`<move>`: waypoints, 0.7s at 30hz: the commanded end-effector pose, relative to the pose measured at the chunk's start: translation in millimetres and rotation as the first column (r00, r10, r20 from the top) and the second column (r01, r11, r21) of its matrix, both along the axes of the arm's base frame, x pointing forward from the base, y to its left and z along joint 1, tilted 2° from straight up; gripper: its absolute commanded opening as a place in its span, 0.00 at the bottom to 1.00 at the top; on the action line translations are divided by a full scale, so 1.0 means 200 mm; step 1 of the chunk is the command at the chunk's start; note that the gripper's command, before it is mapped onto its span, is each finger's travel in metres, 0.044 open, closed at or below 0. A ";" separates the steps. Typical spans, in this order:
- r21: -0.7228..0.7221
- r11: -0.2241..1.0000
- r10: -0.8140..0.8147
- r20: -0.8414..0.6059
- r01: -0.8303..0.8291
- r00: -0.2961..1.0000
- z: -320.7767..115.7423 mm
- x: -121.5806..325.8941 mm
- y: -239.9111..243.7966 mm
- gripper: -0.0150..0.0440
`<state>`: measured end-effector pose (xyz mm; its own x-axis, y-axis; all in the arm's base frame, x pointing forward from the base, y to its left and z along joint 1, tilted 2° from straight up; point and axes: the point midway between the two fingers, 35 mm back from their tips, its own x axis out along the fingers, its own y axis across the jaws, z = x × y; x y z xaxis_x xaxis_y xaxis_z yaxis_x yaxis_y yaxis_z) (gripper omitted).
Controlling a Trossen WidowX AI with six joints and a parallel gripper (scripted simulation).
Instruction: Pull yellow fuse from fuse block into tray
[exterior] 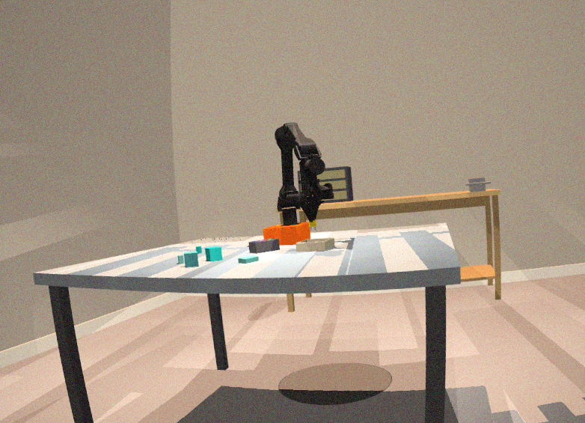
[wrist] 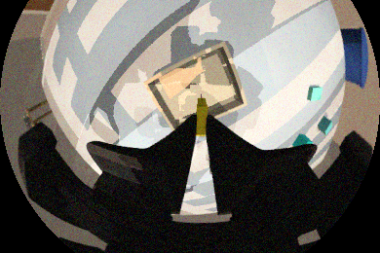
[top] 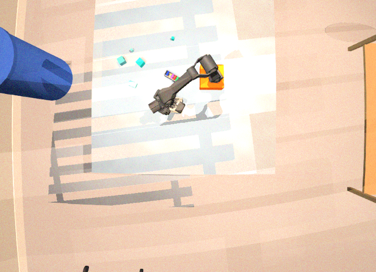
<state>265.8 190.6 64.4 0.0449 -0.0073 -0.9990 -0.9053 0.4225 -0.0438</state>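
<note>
One yellow fuse (wrist: 201,115), pinched in the shut hand (wrist: 201,126), hangs above the tray (wrist: 196,85).

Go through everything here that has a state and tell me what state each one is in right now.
hand: shut on the yellow fuse, above the tray
yellow fuse: out of the block, held in the air
tray: on the table, nothing in it yet
fuse block: on the table, other fuses seated

Looks like a bare test room or robotics lab. Plain grey walls (exterior: 390,76), pale plank floor (exterior: 512,359), one striped table (exterior: 390,252) carrying an arm (exterior: 292,169), and a wooden side bench (exterior: 414,201) behind.
</note>
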 end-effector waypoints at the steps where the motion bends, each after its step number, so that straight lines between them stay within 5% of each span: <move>1: -0.005 1.000 -0.009 -0.002 0.009 1.000 -0.01 -0.01 0.03 0.25; 21: -0.005 1.000 -0.009 -0.002 0.009 1.000 -0.16 -0.01 0.03 0.25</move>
